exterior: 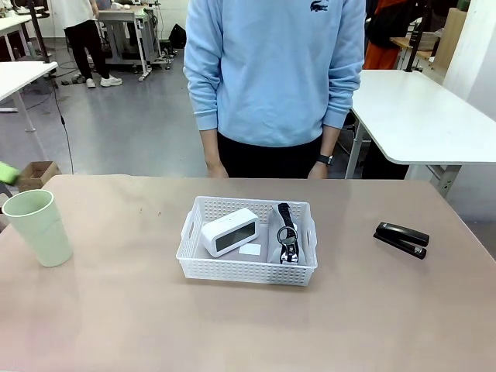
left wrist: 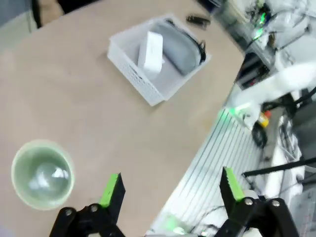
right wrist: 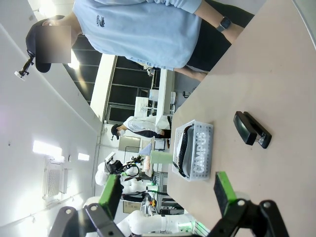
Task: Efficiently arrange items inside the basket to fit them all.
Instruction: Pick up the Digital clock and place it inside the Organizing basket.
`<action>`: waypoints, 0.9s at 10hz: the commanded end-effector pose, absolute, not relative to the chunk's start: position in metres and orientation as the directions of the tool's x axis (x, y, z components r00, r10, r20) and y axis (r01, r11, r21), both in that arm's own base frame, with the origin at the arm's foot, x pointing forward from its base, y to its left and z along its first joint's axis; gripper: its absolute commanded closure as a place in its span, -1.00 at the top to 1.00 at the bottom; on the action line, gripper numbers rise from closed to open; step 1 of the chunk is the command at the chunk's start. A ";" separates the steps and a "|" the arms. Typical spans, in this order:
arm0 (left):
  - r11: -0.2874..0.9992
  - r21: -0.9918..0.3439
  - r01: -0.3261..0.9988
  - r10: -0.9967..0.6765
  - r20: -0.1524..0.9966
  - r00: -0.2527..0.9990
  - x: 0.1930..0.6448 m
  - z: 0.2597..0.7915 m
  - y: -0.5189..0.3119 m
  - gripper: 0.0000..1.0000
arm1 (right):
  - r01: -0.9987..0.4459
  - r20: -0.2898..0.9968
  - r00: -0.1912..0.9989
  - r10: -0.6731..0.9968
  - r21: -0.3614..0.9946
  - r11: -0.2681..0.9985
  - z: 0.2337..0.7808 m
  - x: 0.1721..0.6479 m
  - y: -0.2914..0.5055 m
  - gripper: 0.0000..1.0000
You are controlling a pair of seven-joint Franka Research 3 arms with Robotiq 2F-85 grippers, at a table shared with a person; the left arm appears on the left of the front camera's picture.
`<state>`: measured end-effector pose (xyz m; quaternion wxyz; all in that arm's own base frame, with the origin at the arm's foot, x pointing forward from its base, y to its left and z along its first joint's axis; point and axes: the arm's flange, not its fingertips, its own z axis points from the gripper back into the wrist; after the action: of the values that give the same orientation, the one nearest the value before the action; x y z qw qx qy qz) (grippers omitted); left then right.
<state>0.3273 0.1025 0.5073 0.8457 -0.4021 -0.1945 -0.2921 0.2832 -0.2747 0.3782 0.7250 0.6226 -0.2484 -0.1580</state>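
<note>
Centre of the table (exterior: 116,310): the white basket (exterior: 246,271), holding the white block (exterior: 229,232) in its left half and the grey zip case (left wrist: 181,48) in its right half, side by side and taking up most of the floor; the pale green cup (exterior: 39,226) stands upright well to the left, near the table's left edge; the black stapler (exterior: 401,239) lies well to the right, outside the basket; a person (exterior: 275,70) stands at the far edge, just behind the basket. We see the left gripper (left wrist: 171,180) spread wide above the cup's side of the table, gripping nothing; the right gripper (right wrist: 166,183) likewise gapes, unladen, with stapler and basket beyond it.
</note>
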 end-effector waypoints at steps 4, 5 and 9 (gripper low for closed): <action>0.413 -0.723 0.554 -0.116 0.561 0.820 0.329 0.479 0.183 1.00 | -0.072 0.154 0.833 -0.532 0.982 0.172 0.383 0.280 -0.274 1.00; 0.413 -0.723 0.554 -0.116 0.561 0.820 0.329 0.479 0.183 1.00 | -0.072 0.154 0.833 -0.532 0.982 0.172 0.383 0.280 -0.274 1.00; 0.413 -0.723 0.554 -0.116 0.561 0.820 0.329 0.479 0.183 1.00 | -0.072 0.154 0.833 -0.532 0.982 0.172 0.383 0.280 -0.274 1.00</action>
<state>0.3337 0.1845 0.4836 0.8073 -0.5033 -0.2241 -0.2116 0.2832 -0.2749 0.3784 0.7251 0.6224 -0.2486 -0.1579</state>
